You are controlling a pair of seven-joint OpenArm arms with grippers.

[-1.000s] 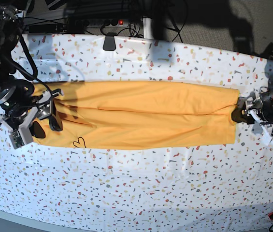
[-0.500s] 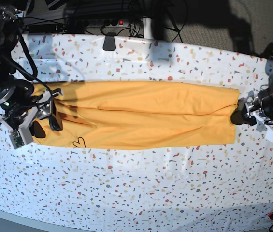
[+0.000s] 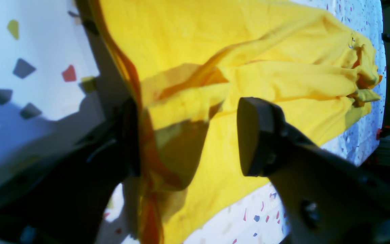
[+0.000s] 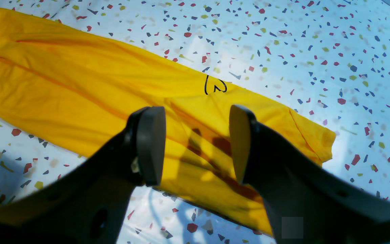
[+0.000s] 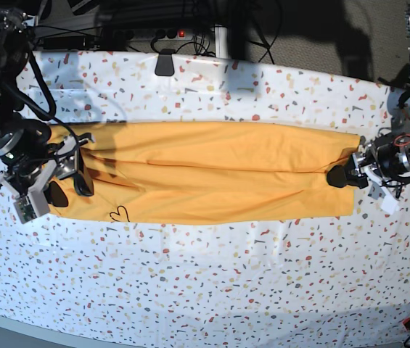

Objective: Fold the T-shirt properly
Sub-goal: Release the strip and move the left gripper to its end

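Straddling the short end of the narrow-folded T-shirt (image 5: 212,172) with left gripper (image 3: 188,135) jaws apart, ready to pinch; hovering right gripper (image 4: 196,144) agape, empty

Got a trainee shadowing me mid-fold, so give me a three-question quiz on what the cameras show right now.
1. True or false: the orange-yellow cotton T-shirt lies in a long band across the speckled white table cover.
2. Which gripper has fabric between its fingers? A) left gripper B) right gripper C) neither
3. Fill in: the small black outline printed near the shirt's edge is a ____.

Key: 1 true. 2 A; its open fingers straddle the shirt's end, one under the edge, while the right gripper hovers open above the cloth. 3 heart.
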